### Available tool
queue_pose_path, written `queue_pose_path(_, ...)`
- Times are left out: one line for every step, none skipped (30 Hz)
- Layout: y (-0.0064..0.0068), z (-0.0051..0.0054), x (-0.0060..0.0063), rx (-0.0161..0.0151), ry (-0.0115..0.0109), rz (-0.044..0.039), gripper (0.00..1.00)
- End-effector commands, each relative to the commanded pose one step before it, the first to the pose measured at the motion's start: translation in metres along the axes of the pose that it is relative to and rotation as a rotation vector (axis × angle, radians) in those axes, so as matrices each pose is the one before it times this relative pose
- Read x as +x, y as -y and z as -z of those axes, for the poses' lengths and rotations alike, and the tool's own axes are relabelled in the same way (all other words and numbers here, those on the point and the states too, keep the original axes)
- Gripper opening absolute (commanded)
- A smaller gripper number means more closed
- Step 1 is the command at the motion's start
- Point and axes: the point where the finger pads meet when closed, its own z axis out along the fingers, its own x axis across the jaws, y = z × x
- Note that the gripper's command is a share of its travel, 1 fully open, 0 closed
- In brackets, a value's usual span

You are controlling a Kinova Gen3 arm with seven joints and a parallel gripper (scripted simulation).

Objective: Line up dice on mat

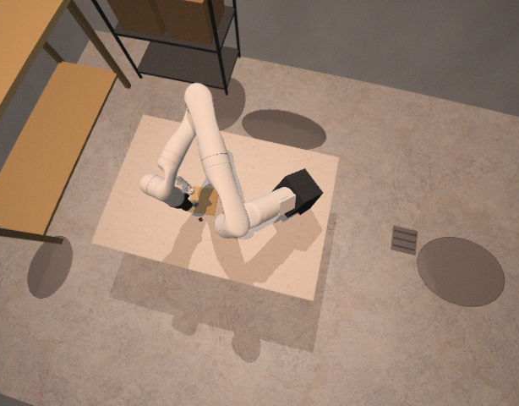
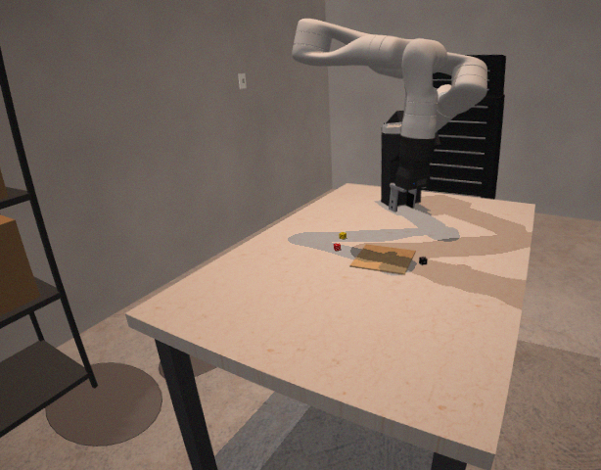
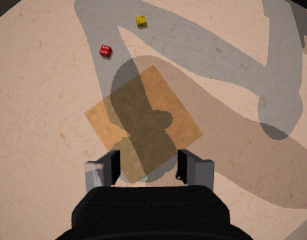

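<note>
The square orange-brown mat lies flat on the table. The red die and the yellow die lie apart on the table beyond one side of the mat. The black die lies on the table off the mat's opposite side; in the wrist view a small dark part shows beside the right finger. The red and yellow dice are hidden in the top view; the pips are too small to read surely. My gripper is open and empty, above the table.
The table carries the black robot base. My arm bends high over the table, and its shadows cross the mat. A black shelf rack with boxes stands beyond the table's edge.
</note>
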Motion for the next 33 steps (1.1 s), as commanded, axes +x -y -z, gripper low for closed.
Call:
queue_pose_path(0.02795, 0.00148, -0.01468, -0.00876, 0.00528, -0.17387, 1.0)
queue_pose_path(0.0, 0.0, 0.0, 0.0, 0.0, 0.0, 1.0)
queue_pose_path(0.0, 0.0, 0.0, 0.0, 0.0, 0.0, 1.0)
queue_pose_path(0.00234, -0.00007, -0.00158, 0.00088, 0.00044, -0.01509, 1.0)
queue_pose_path(0.01419, -0.00052, -0.00916, 0.00467, 0.00215, -0.09053, 1.0)
queue_pose_path(0.00943, -0.00049, -0.00659, 0.00264, 0.00092, -0.06186, 1.0)
queue_pose_path(0.00448, -0.00028, -0.00333, 0.00113, 0.00027, -0.03011, 1.0)
queue_pose_path(0.00967, -0.0007, -0.00713, 0.00209, 0.00015, -0.06499, 1.0)
queue_pose_path(0.00395, -0.00034, -0.00312, 0.00075, -0.00012, -0.02733, 1.0)
queue_pose_path(0.00954, -0.00092, -0.00743, 0.00149, -0.00077, -0.0659, 1.0)
queue_pose_path(0.0036, -0.0004, -0.003, 0.00047, -0.00049, -0.02568, 1.0)
queue_pose_path(0.00928, -0.00114, -0.00761, 0.00094, -0.00178, -0.066, 1.0)
queue_pose_path(0.00323, -0.00045, -0.00284, 0.00025, -0.00083, -0.02376, 1.0)
queue_pose_path(0.00927, -0.00143, -0.00798, 0.00047, -0.00298, -0.06799, 1.0)
queue_pose_path(0.00249, -0.00043, -0.0023, 0.00008, -0.00099, -0.01894, 1.0)
queue_pose_path(0.00928, -0.00175, -0.00835, 0.00008, -0.00432, -0.07024, 1.0)
queue_pose_path(0.00164, -0.00034, -0.00159, -0.00001, -0.00091, -0.01294, 1.0)
queue_pose_path(0.00975, -0.00222, -0.00911, -0.00025, -0.00611, -0.07613, 1.0)
queue_pose_path(0.0, 0.0, 0.0, 0.0, 0.0, 0.0, 1.0)
queue_pose_path(0.0, 0.0, 0.0, 0.0, 0.0, 0.0, 1.0)
queue_pose_path(0.0003, -0.00008, -0.0003, -0.00001, -0.00022, -0.00244, 1.0)
queue_pose_path(0.00907, -0.00243, -0.00882, -0.00044, -0.00719, -0.07324, 1.0)
queue_pose_path(0.00806, -0.0025, -0.00815, -0.0005, -0.00777, -0.0673, 1.0)
queue_pose_path(0.0065, -0.00229, -0.00683, -0.00043, -0.00737, -0.05614, 1.0)
queue_pose_path(0.00053, -0.0002, -0.00059, -0.00003, -0.00066, -0.00473, 1.0)
queue_pose_path(0.00608, -0.00242, -0.00657, -0.00038, -0.00797, -0.0541, 1.0)
queue_pose_path(0.00514, -0.00226, -0.00572, -0.00027, -0.00761, -0.04712, 1.0)
queue_pose_path(0.00426, -0.00205, -0.00485, -0.00016, -0.00697, -0.04008, 1.0)
queue_pose_path(0.00344, -0.00178, -0.004, -0.00007, -0.00611, -0.03311, 1.0)
queue_pose_path(0.00268, -0.00148, -0.00318, -0.00001, -0.0051, -0.02637, 1.0)
queue_pose_path(0.002, -0.00116, -0.00241, 0.00003, -0.00401, -0.02, 1.0)
queue_pose_path(0.0014, -0.00084, -0.00171, 0.00004, -0.00292, -0.01419, 1.0)
queue_pose_path(0.00089, -0.00055, -0.00109, 0.00003, -0.00191, -0.0091, 1.0)
